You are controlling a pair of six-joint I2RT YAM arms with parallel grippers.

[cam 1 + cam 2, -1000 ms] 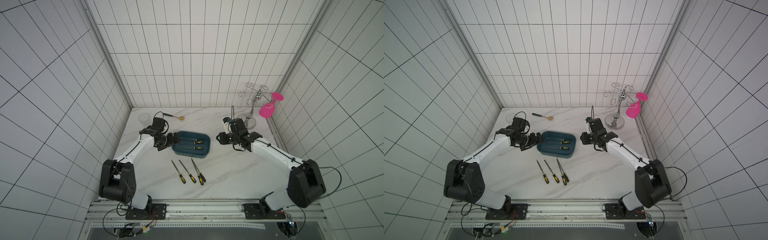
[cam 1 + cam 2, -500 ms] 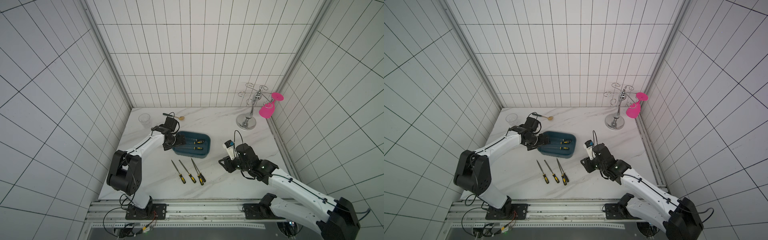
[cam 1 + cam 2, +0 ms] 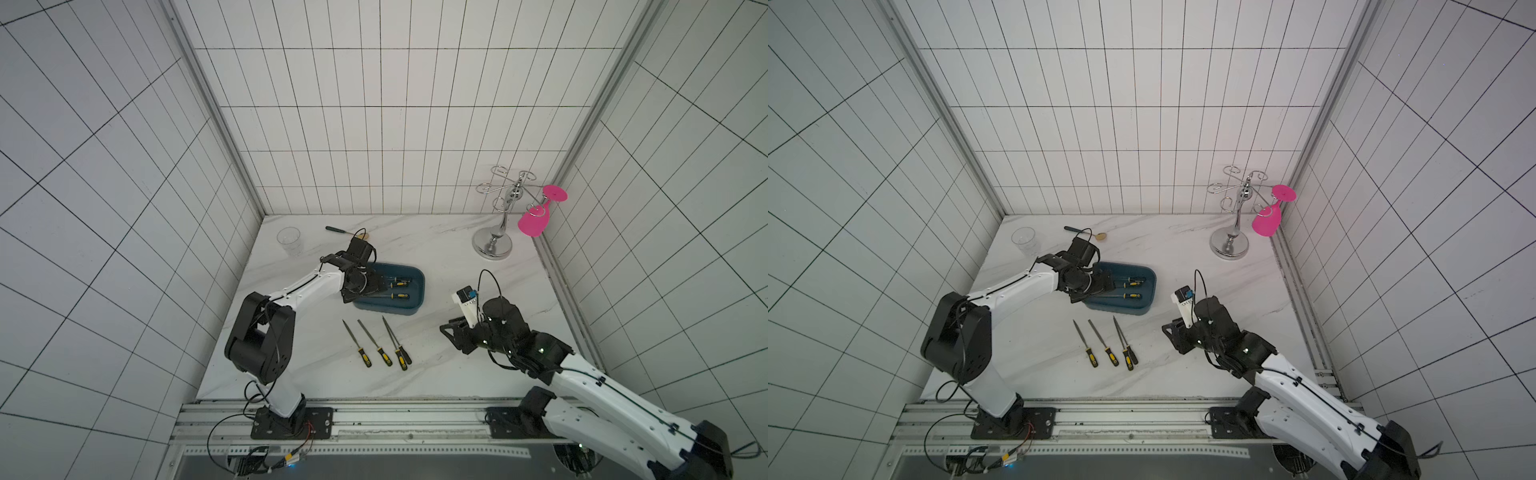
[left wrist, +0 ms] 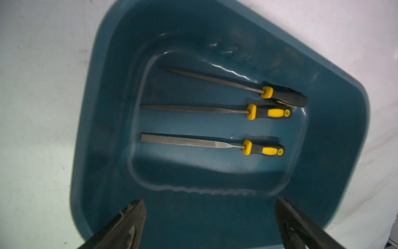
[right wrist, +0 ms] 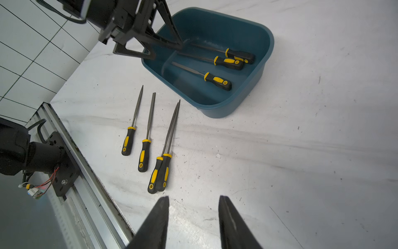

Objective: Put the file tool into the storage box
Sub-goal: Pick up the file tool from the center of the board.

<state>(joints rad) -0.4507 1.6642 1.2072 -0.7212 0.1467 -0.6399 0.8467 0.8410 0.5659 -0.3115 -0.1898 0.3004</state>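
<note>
The left gripper [image 4: 209, 201] has its jaws wide apart and empty. It is over the end of the storage box [image 4: 103, 120] nearest to its own arm. Inside the box 3 files [image 4: 193, 143] lie side by side, beyond the fingertips and not touching them. The right gripper [image 5: 193, 197] is also parted and holds nothing, above the table [image 5: 301, 151]. 4 more files [image 5: 148, 120] lie on the table near its fingertips, outside the box.
</note>
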